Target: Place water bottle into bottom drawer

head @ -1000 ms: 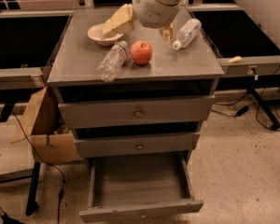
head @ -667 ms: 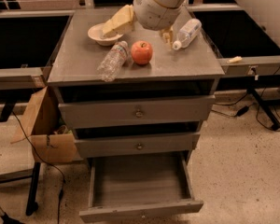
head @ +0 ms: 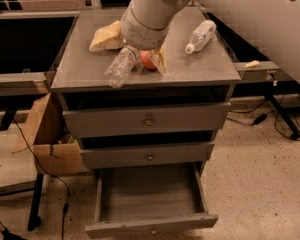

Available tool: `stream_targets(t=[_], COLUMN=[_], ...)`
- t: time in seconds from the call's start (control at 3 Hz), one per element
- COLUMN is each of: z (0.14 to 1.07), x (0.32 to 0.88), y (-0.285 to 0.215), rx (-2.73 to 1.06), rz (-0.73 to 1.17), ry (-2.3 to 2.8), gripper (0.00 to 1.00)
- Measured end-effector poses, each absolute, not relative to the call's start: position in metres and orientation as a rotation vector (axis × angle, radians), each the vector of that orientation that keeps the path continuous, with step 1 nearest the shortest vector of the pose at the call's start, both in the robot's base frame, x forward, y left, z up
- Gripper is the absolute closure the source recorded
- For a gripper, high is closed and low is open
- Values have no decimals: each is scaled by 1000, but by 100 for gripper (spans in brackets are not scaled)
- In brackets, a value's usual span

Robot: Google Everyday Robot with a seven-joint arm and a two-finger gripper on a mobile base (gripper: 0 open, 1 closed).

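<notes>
Open over the apple (head: 147, 62), open below
Gripper (head: 154, 59) over the apple, water bottle (head: 120, 68) just left, labelled bottle (head: 201, 35) well right; far below, the bottom drawer (head: 150, 227) stands pulled out.

water bottle (head: 121, 67): clear plastic, crinkled and ribbed.
second bottle (head: 200, 35): smoother clear plastic, pale label wrap.
apple (head: 148, 60): glossy red skin.
surface (head: 205, 66): smooth matt grey.
bottom drawer (head: 150, 196): matt grey; metal knob (head: 152, 230).
box (head: 45, 139): brown cardboard.
floor (head: 260, 184): speckled, rough.
hand (head: 154, 61): low over the surface at the apple; smooth pale casing.
</notes>
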State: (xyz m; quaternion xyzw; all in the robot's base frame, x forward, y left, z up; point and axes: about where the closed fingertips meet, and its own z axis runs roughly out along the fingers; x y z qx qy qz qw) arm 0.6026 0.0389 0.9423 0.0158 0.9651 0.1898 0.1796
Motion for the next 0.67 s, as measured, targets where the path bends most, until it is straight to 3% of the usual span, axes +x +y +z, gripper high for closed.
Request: stream_targets(t=[0.67], z=[940], x=[605], y=[39], rx=[113], rz=[561], ry=[2722], gripper=[0])
